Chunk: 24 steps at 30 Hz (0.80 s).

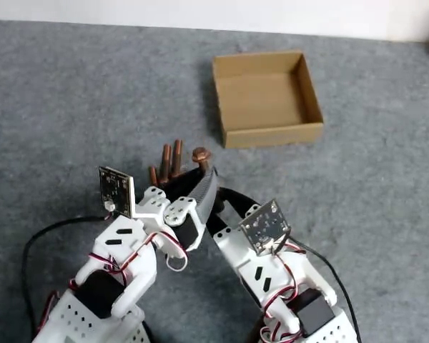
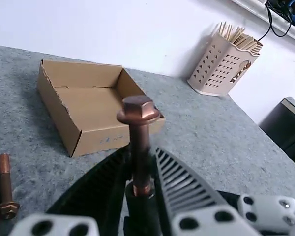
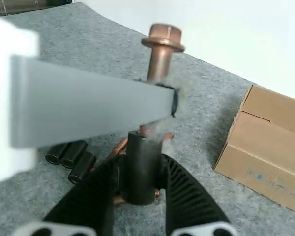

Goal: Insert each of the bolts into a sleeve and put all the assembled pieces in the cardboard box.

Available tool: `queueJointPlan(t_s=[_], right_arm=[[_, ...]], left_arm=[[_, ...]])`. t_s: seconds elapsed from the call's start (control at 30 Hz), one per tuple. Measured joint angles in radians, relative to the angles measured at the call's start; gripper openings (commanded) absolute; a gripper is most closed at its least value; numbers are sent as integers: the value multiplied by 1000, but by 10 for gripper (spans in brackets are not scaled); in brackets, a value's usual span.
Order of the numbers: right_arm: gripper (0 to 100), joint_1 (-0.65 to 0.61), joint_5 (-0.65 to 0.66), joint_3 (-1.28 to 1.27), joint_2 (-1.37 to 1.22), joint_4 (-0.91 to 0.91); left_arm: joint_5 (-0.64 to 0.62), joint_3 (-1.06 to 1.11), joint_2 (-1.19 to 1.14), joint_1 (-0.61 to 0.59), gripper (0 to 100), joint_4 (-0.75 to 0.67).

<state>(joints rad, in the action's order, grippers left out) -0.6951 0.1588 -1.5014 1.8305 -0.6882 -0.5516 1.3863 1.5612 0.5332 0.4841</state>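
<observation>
A copper bolt stands upright with my left gripper shut on its shank. Its lower end sits in the mouth of a black sleeve, which my right gripper is shut on. From above, the bolt's head shows at the tip of the left gripper, and the right gripper is tucked under it. The cardboard box lies open a little beyond and to the right. Three more bolts lie on the mat just left of the grippers. Three spare sleeves lie near them.
Grey felt covers the table. A beige perforated holder with sticks stands against the white wall beyond the box. A dark object sits at the table's far right. Open mat stretches to the left and right of the arms.
</observation>
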Motion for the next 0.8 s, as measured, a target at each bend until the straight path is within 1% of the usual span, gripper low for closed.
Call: queueJointPlan(t_s=[0.1, 0.2, 0.33, 0.4, 0.53, 0.6, 0.63, 0.67, 0.8], right_arm=[[4, 18, 0, -2, -2, 0], [4, 46, 0, -2, -2, 0], [4, 54, 0, 0, -2, 0], [4, 54, 0, 0, -2, 0], [4, 57, 0, 0, -2, 0], [4, 68, 0, 0, -2, 0], [4, 71, 0, 0, -2, 0], [4, 69, 0, 0, -2, 0], [4, 69, 0, 0, -2, 0]], left_arm=[[-2, 11, 2, 0, 6, 0], [-2, 20, 0, 28, 6, -2], [-2, 20, 0, 34, 14, -2], [-2, 20, 0, 34, 75, 0], [-2, 21, 0, 26, 341, 0], [2, 25, 0, 17, 447, 0], [0, 28, 0, 25, 472, 2], [5, 29, -2, 26, 473, 2], [5, 29, 0, 25, 411, 31]])
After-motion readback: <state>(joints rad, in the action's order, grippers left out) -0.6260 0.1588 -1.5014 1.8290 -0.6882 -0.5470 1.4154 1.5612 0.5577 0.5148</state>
